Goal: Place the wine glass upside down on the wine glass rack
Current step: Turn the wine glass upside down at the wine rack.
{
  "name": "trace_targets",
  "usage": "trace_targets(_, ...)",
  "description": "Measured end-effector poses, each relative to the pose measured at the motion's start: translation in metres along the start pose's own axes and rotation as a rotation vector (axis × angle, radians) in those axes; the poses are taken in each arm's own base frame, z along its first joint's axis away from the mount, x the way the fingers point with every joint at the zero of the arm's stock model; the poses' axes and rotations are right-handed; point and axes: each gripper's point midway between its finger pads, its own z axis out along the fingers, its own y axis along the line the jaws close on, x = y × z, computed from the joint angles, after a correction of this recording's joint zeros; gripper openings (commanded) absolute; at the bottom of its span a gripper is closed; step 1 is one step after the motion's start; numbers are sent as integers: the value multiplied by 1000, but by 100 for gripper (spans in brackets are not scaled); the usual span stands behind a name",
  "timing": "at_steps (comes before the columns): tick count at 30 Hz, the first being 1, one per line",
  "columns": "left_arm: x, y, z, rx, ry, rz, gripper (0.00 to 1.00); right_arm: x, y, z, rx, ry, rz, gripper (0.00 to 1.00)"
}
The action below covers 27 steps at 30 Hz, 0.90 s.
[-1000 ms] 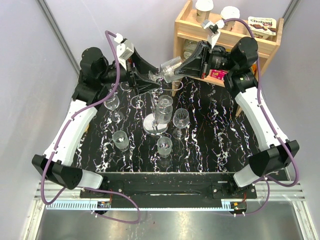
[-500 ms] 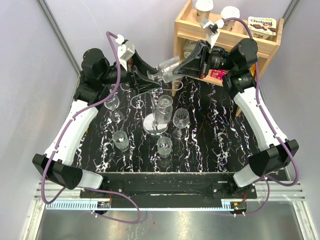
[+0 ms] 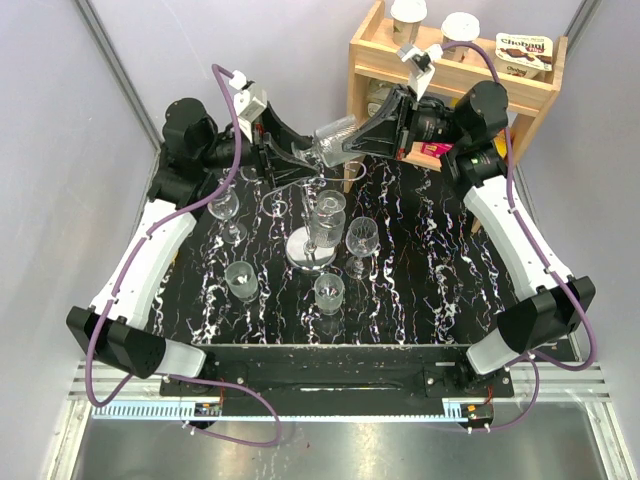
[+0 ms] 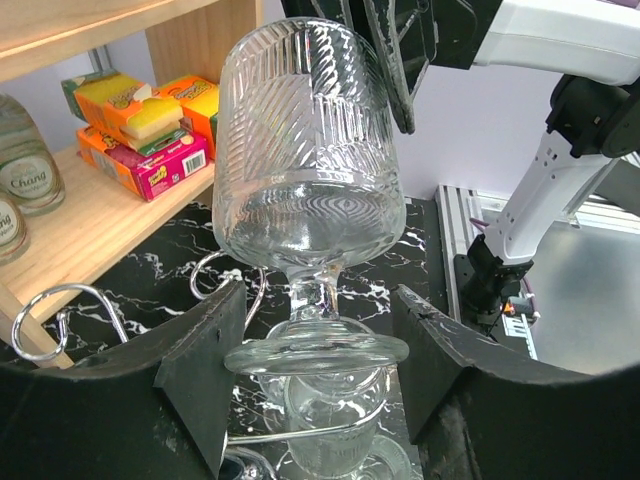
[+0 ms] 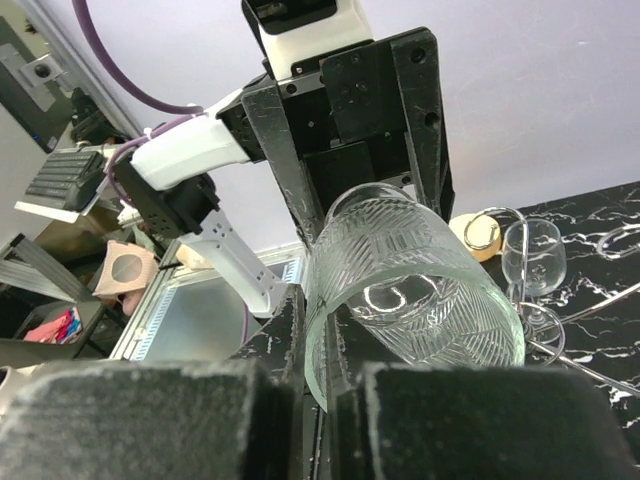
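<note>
Glass: the wine glass (image 3: 338, 137) is up in the air, tipped on its side, between the two arms at the far end of the worktop (image 3: 420, 290); it is above and behind the rack
Right end effector (image 5: 310, 385): its pads pinch the rim of the glass, one inside the bowl and one outside; it holds the glass
Left end effector (image 4: 318, 365): its two dark fingers (image 4: 205, 355) stand wide on each side of the stem and foot; they have closed on the glass, so it is holding it too
Rack: the rack (image 3: 312, 250) stands near the middle of the worktop on its round base; one glass already hangs on it, and its curled arms (image 4: 60, 305) show below the held glass
Step now: it looks like a hand-over, so the left arm can take over the glass
How to do it well: keep the left fingers closed on the glass; squeeze softly, glass is slippery and can crack; the right pads should let go only when the left grip is firm
Next need: the bowl must point down and the foot must slide into a free curl
Watch out: other glasses (image 3: 362, 236) stand near the rack; a bump could knock them over
</note>
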Motion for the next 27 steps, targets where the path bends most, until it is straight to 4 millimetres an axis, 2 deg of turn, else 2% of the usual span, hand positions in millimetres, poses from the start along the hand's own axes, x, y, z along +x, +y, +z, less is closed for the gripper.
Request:
trace_targets(4,6,9,-7,-20,1,-25,0,8,-14,2,42,1,3,24)
trace_targets(9,4,19,-17,-57,-7,-39,0,23,-30,1,79,17,5,34)
trace_targets(19,8,29,-22,-100,3,-49,0,51,-52,0,107,59,23,36)
trace_targets(27,15,35,-21,-105,26,-55,0,68,-61,6,130,83,29,43)
